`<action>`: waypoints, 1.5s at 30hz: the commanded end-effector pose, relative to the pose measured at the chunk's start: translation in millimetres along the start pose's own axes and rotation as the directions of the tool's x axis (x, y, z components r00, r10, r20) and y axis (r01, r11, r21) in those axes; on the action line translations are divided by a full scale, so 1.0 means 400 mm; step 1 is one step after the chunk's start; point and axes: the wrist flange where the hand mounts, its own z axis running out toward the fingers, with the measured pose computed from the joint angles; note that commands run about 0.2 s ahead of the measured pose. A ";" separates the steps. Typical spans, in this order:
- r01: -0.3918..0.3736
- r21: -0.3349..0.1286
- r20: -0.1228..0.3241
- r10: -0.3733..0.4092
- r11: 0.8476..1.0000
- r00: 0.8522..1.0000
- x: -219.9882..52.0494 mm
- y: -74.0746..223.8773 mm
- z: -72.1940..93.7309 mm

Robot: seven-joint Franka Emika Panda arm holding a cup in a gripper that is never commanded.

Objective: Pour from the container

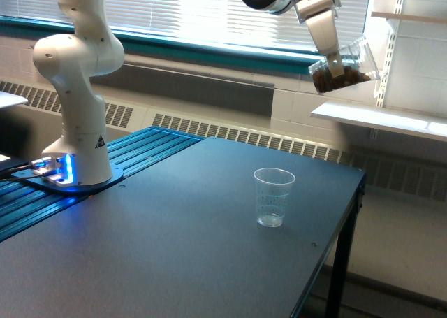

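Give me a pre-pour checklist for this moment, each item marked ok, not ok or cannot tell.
1. Held cup secure in the gripper: ok; it hangs from the fingers, tilted.
2. Load in the held cup: ok; dark brown material sits along its lower side, none seen spilling.
3. Receiving cup upright on the table: ok.
4. Receiving cup empty: ok; it looks clear through, with faint printed lines.
5. Held cup lined up over the receiving cup: not ok; it is high up and toward the exterior view's right of it.
6. Depth alignment of the two cups: cannot tell from one view.
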 end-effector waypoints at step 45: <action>0.110 -0.055 -0.035 -0.112 0.992 0.993 -0.031 0.180 -0.028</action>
